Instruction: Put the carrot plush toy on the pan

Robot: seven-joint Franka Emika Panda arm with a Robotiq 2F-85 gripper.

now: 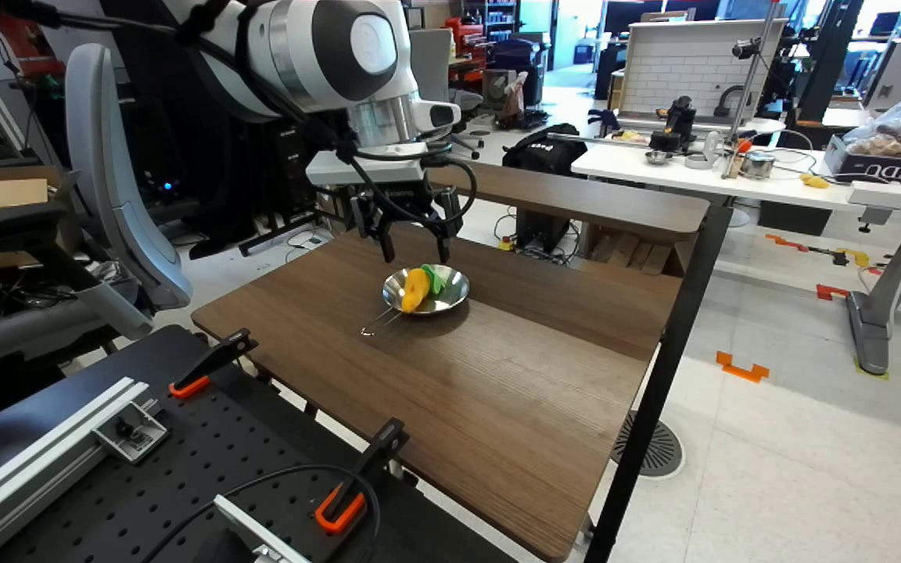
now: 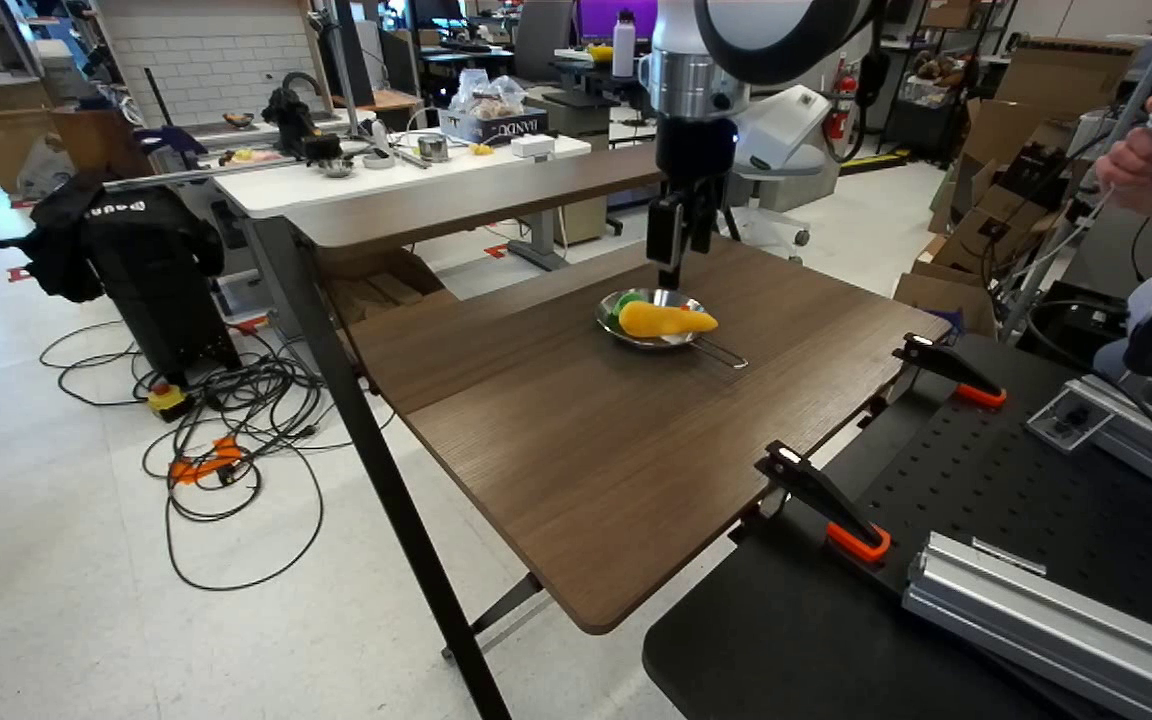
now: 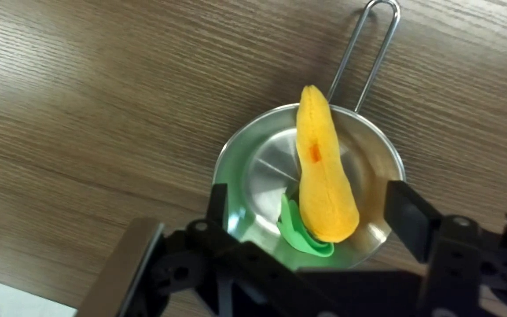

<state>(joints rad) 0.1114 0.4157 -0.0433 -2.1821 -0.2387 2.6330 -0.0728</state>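
The carrot [image 3: 326, 193] lies in the pan [image 3: 273, 174] on the table [image 3: 104, 110], with its thin end beside the handle [image 3: 347, 57]. Above them, I hold my gripper [image 1: 416, 254] with both jaws wide apart.

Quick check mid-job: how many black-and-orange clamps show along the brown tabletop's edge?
2: both sit along the gap between the brown tabletop and black pegboard, one clamp near the tabletop's corner, another clamp farther along. Any underneath would be hidden.
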